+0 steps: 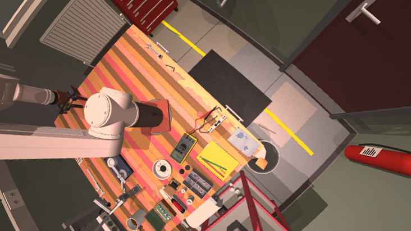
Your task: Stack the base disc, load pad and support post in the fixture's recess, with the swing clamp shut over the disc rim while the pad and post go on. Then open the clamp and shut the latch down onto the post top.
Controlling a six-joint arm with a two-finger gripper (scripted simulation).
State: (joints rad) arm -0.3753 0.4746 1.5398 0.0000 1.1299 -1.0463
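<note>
The blue fixture (119,166) sits on the striped bench near its left side, partly under my arm. A grey swing clamp arm (120,178) lies across it, and a latch bar (127,195) lies just below. I cannot tell the base disc, load pad or support post apart among the small parts; two small dark round pieces (185,169) lie near a white reel (162,169). My gripper (75,101) hangs over the bench's far left edge, well away from the fixture. It is open and holds nothing.
The robot base (155,116) stands mid-bench, with my arm crossing the left side. A multimeter (183,147), yellow notepad (217,161), parts tray (197,184), mug (134,223) and circuit board (163,211) crowd the near end. The striped far end holds only a wrench (154,50) and a small hex key.
</note>
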